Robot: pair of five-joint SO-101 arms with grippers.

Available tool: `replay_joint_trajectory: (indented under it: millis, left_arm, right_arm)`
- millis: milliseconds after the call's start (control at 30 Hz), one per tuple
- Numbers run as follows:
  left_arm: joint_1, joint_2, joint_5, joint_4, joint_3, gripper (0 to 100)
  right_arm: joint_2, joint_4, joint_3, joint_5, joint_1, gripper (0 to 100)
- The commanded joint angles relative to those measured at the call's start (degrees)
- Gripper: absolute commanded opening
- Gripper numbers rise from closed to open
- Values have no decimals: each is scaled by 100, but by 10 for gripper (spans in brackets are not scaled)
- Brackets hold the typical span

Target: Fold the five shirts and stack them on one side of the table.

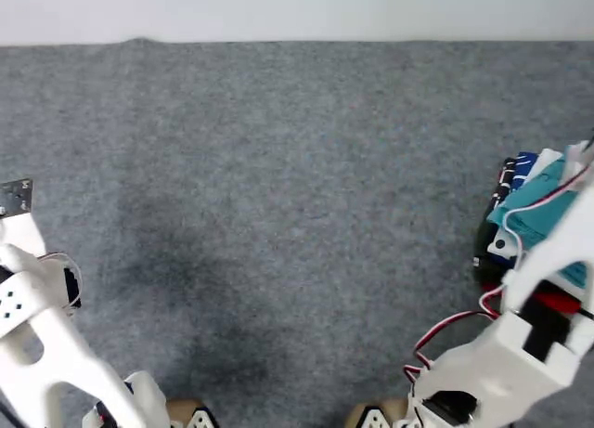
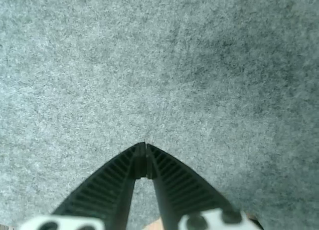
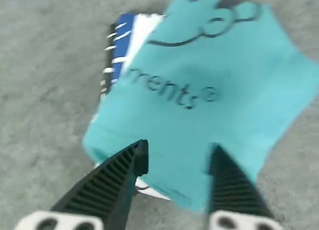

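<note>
Grey felt-covered table (image 1: pixel 297 168); folded shirt stack (image 1: pixel 531 214) lies at its right edge, teal on top.

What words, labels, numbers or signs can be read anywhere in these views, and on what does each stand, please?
Teal shirt, top of the stack: dark lettering and a looping mark, too blurred to quote reliably.
Blue and white shirt beneath it: small white marks, too blurred to tell.
Grey table cover: no text.

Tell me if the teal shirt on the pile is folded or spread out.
Folded: the teal shirt lies in a loose, uneven shape atop the blue-and-white shirt, whose edge shows beneath it.
</note>
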Motion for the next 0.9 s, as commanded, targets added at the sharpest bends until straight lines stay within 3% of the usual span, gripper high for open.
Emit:
replay_joint_trajectory:
  millis: [0, 233, 400, 667, 867]
  left_arm:
    - [9, -167, 35, 53, -66, 6]
    - [9, -167, 35, 44, -57, 6]
    - [9, -167, 35, 26, -40, 6]
    - [9, -167, 35, 26, -40, 6]
    - [9, -167, 35, 26, -40, 6]
  right_arm:
    - [101, 92, -114, -53, -251, 11]
    - [1358, 145, -114, -62, -321, 10]
    - [1552, 813, -114, -26, -347, 9]
    - [1077, 866, -123, -9, -418, 9]
    - [224, 673, -141, 132, 22, 10]
